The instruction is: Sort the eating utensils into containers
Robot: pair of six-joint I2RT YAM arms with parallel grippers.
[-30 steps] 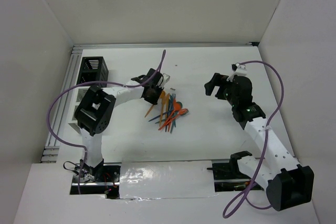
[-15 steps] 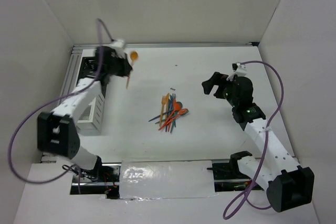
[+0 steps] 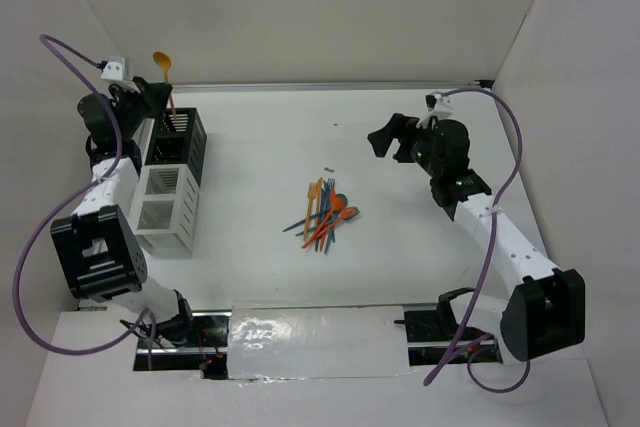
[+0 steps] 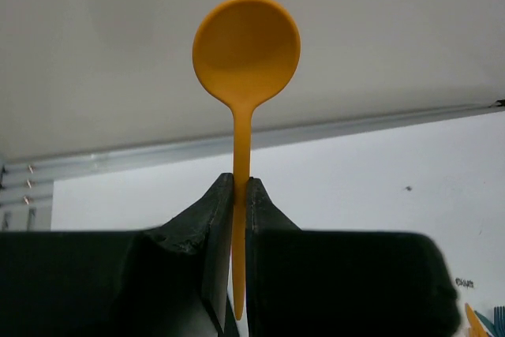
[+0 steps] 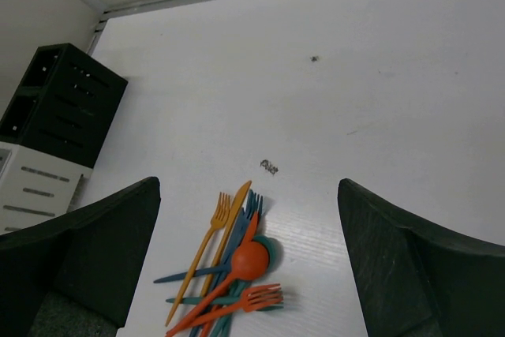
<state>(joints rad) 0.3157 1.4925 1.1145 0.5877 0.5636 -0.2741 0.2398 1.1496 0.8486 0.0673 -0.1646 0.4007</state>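
Left gripper (image 4: 241, 195) is clamped on the orange spoon (image 4: 246, 49) — handle between the fingertips, bowl sticking out past them; right gripper (image 5: 246, 187) gapes wide. Utensil pile (image 5: 233, 274) lies beyond its fingers — untouched.

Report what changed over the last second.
The left gripper took an orange spoon from the pile and carried it left and back, to about above the black bin, bowl up. The right gripper drifted slightly left and away, staying open. The remaining pile stayed put.

White walls (image 3: 330, 7) enclose a white table (image 3: 260, 137) edged by an aluminium rail (image 3: 330, 85).
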